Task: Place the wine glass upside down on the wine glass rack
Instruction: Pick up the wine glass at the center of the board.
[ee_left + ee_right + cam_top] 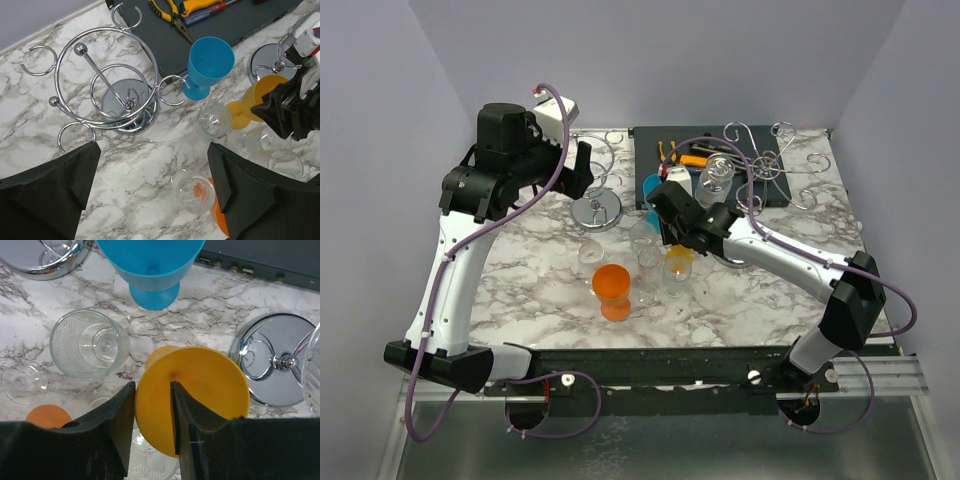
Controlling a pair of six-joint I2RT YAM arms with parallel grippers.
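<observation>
A yellow plastic wine glass [200, 390] is in my right gripper [152, 390], which is closing on its rim, one finger inside the bowl and one outside. The glass is tilted, with its foot low by the marble [236, 107]. In the top view it sits mid-table [678, 262] under the right gripper [672, 232]. The chrome rack [117, 85] stands at the back left [598, 205]. My left gripper [150, 190] is open and empty, high above the marble near that rack [582, 170].
A blue glass [152, 265], an orange glass [612, 285] and several clear glasses [89, 344] crowd the middle. A second chrome rack [780, 165] stands back right, its base [280, 362] close to the yellow glass. A dark tray with tools [700, 155] lies at the back.
</observation>
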